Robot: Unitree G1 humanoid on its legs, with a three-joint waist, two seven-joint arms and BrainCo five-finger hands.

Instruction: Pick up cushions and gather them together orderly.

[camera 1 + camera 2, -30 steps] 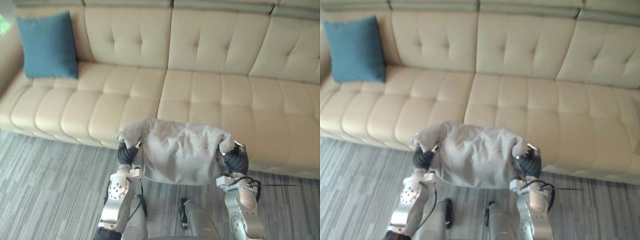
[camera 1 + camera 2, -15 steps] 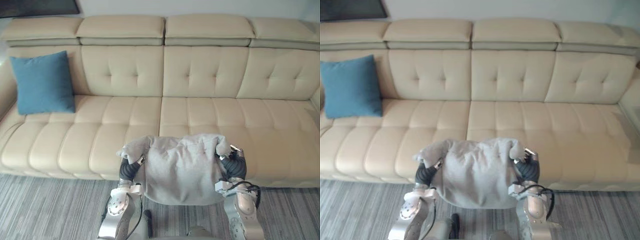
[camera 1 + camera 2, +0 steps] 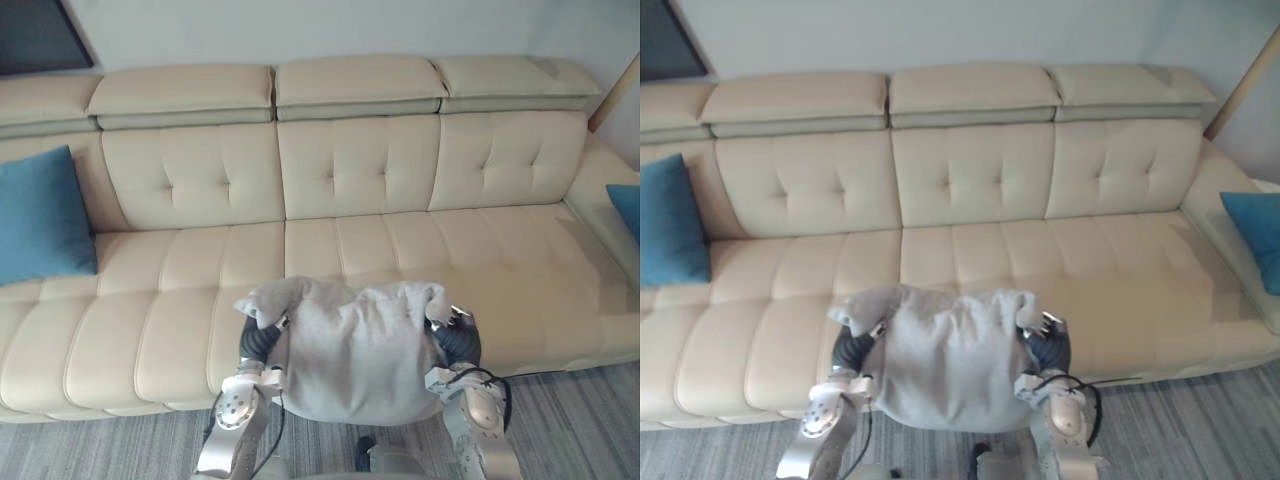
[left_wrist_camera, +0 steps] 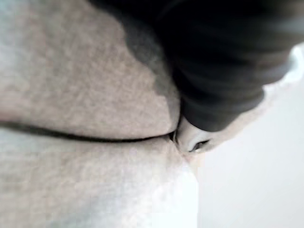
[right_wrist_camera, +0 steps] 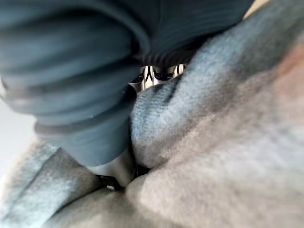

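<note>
Between the left robot hand (image 3: 256,340) and the right robot hand (image 3: 457,340) hangs a soft grey cushion (image 3: 350,350). It is held up in the air, in front of the middle of a long cream sofa (image 3: 350,170). Each robot hand is at one top corner of the grey cushion, and the cloth bunches up over it. The cloth hides much, but both robot hands are pinching. One blue cushion (image 3: 40,220) leans on the sofa's back at the far left. A second blue cushion (image 3: 627,205) sits at the far right end. Striped grey floor (image 3: 570,420) lies below.
</note>
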